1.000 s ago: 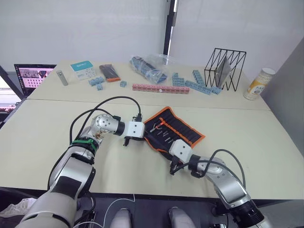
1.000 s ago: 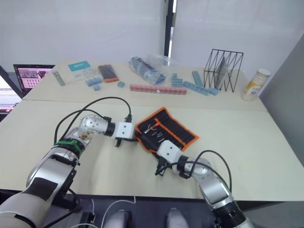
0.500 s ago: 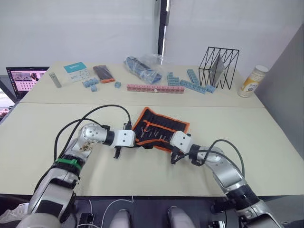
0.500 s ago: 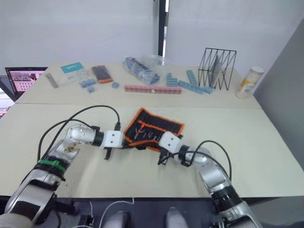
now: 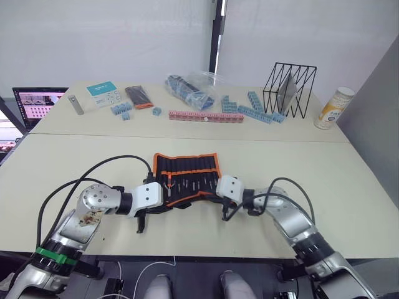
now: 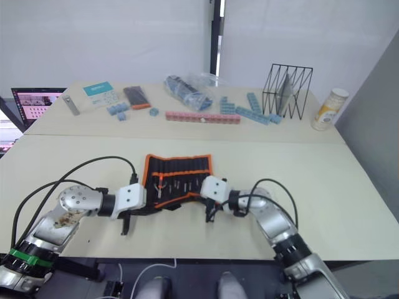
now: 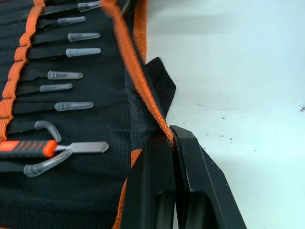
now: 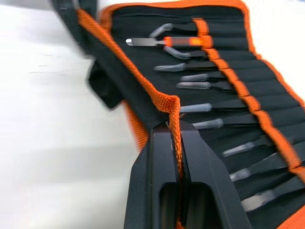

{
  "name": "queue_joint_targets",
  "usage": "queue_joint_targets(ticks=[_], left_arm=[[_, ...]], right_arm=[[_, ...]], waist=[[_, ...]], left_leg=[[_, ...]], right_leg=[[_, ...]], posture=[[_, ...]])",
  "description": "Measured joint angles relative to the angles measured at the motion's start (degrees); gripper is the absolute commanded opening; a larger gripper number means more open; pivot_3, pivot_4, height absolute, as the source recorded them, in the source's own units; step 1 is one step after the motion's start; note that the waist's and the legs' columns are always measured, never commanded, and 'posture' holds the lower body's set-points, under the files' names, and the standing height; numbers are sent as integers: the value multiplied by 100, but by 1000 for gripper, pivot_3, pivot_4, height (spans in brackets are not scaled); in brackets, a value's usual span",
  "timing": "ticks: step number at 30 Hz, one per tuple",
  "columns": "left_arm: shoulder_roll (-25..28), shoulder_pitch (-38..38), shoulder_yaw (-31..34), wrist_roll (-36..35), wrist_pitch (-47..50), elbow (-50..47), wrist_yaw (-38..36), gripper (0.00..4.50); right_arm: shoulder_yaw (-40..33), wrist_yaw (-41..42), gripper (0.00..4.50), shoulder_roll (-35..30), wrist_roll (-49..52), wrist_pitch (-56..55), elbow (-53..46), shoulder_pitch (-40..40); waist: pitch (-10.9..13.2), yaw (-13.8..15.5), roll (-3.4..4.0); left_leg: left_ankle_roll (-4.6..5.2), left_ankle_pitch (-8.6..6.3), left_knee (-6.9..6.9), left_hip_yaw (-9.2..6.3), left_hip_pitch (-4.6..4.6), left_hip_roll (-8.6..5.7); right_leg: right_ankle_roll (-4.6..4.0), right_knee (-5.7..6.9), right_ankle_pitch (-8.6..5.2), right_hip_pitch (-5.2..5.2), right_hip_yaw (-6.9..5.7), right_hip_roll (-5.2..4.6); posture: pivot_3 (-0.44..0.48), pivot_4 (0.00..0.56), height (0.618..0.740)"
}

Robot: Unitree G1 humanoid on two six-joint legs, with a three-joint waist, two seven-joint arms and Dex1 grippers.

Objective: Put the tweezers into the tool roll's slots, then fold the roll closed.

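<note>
Black woven fabric with orange webbing, the tool roll (image 5: 185, 179) lies open on the pale bench (image 5: 349, 187), slim tweezers (image 7: 62, 75) tucked in its slots (image 8: 248, 119). Left gripper (image 7: 170, 136) and right gripper (image 8: 175, 125) jaws each pinch its near hem.

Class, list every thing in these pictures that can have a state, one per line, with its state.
Tool roll: open, flat on the table, near edge pinched at both corners.
Tweezers: tucked in the slots, tips capped.
Left end effector: shut on the roll's orange edging.
Right end effector: shut on the edging.
Laptop: screen on.
</note>
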Motion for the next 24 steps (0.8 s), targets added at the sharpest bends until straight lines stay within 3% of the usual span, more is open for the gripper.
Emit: queue_joint_targets(ticks=[11,16,24], left_arm=[[194,120,-44,-220,-127,16,-13,61],[193,91,-37,-480,127,67,10,61],[-35,-599,77,-1054,1255,220,196,61]], right_arm=[[-89,330,0,-457,901,1453,-1358,685],[-91,206,0,-465,938,1607,-1359,617],[-296,108,0,-464,951,1618,-947,95]], waist=[[1,29,0],[2,28,-2],[3,37,-3]], left_leg=[[-1,0,5,1,0,0],[-1,0,6,1,-2,0],[0,0,9,0,-3,-2]], right_leg=[[-29,-1,-16,-1,0,-1],[-30,-1,-17,-4,-1,-1],[-27,-1,-16,-1,-1,0]], posture=[[0,150,740],[0,150,740],[0,150,740]])
